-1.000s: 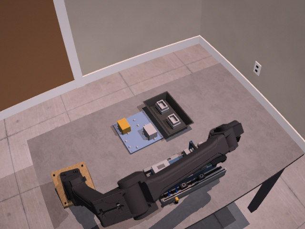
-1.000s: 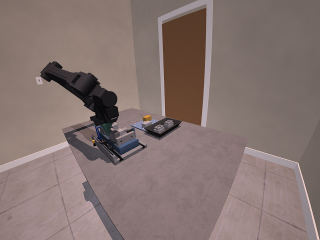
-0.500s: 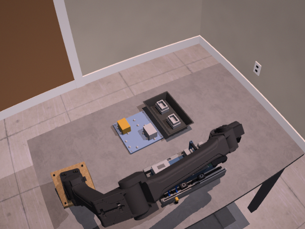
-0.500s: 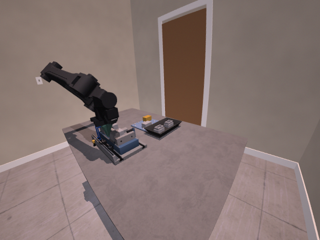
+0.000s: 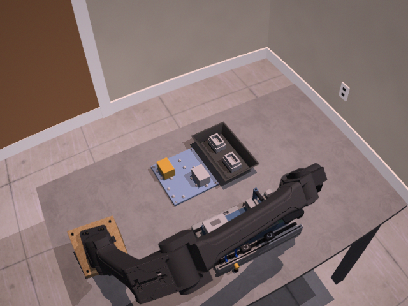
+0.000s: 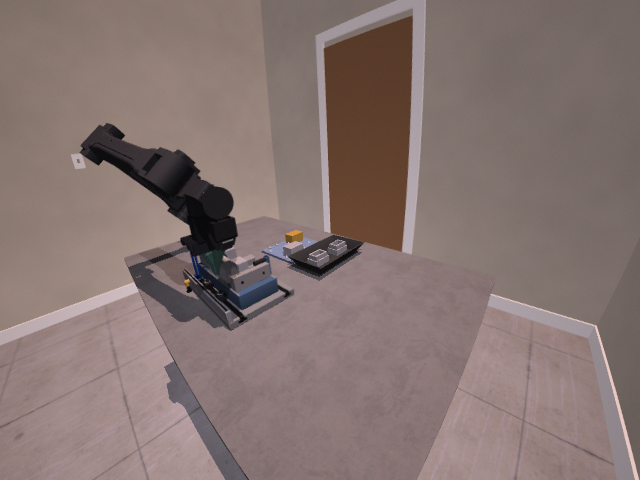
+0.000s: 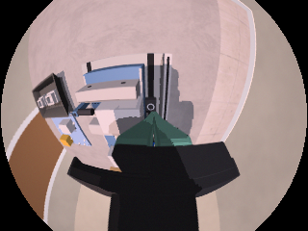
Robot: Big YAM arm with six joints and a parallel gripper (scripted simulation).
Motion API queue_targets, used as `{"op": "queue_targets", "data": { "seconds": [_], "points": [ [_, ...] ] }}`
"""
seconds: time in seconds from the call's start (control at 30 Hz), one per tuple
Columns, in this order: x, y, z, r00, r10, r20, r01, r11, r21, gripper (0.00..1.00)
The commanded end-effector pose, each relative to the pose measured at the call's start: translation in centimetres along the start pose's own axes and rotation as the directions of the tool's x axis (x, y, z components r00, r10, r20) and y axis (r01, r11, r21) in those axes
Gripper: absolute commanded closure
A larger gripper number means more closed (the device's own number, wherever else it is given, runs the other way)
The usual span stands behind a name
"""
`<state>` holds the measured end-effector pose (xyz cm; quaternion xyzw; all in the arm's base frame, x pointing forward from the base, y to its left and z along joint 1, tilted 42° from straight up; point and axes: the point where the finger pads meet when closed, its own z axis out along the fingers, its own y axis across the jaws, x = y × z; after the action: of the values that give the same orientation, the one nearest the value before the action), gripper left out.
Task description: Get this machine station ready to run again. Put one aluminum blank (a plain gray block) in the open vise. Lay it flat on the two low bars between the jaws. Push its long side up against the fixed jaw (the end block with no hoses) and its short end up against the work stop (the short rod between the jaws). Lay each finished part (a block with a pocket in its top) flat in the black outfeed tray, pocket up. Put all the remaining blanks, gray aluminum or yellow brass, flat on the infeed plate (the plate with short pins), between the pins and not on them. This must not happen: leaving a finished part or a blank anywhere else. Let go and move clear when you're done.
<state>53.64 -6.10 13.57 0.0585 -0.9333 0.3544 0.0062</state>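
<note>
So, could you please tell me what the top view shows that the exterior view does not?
Only the top view shows the arm's wooden base plate and the infeed plate's pins around the gray blank. Only the exterior view shows the shut, empty gripper lowered at the vise, which the arm hides from above. Both show the brass blank on the infeed plate and two finished parts in the black outfeed tray.

From where I stand, no writing, label, brand, number or sign can be read on anything here.
</note>
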Motion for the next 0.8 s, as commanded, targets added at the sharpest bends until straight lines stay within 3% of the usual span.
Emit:
{"op": "queue_targets", "data": {
  "seconds": [0.0,0.77],
  "points": [
    [-0.10,-0.39,0.59,1.000,0.003,0.003,-0.003,1.000,0.003,1.00],
    [-0.26,-0.06,0.22,1.000,-0.003,0.012,0.003,1.000,0.004,1.00]
  ]
}}
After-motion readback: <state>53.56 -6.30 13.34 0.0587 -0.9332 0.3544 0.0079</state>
